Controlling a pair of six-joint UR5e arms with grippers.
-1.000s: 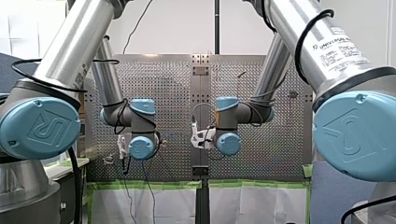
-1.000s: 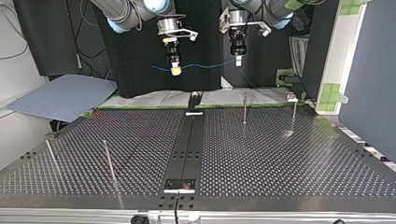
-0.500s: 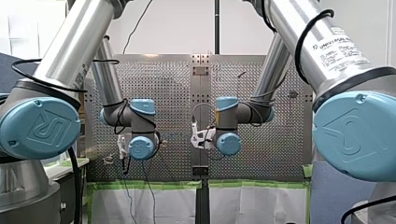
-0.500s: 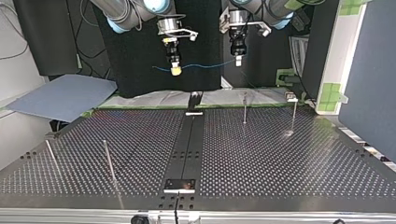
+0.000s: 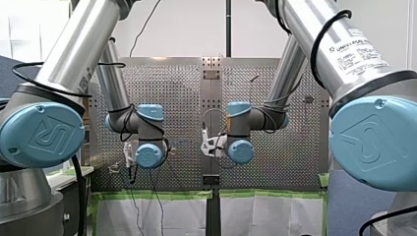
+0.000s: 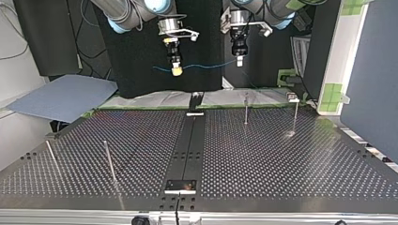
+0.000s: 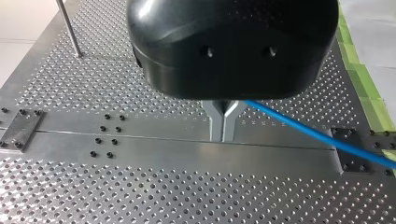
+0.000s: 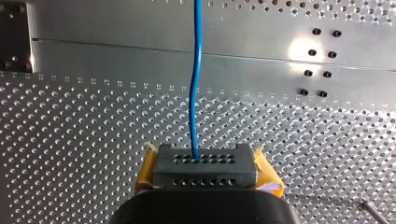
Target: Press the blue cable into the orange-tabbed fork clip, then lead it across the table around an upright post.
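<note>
Top view: one thin blue cable [image 6: 206, 65] spans mid-air above the perforated metal table [image 6: 281, 159], pinched by both my left gripper [image 6: 239, 61] and my right gripper [image 6: 176, 71]. Four thin upright metal posts [image 6: 246, 108] stand on the table.

The front view looks from behind the arms [image 5: 69, 59] toward the perforated worktop [image 5: 172, 98]; the top view faces back across it from high up. Both wrist views hang high above its central metal strip [image 7: 140, 144], sharing the blue cable [image 8: 195, 93]
</note>
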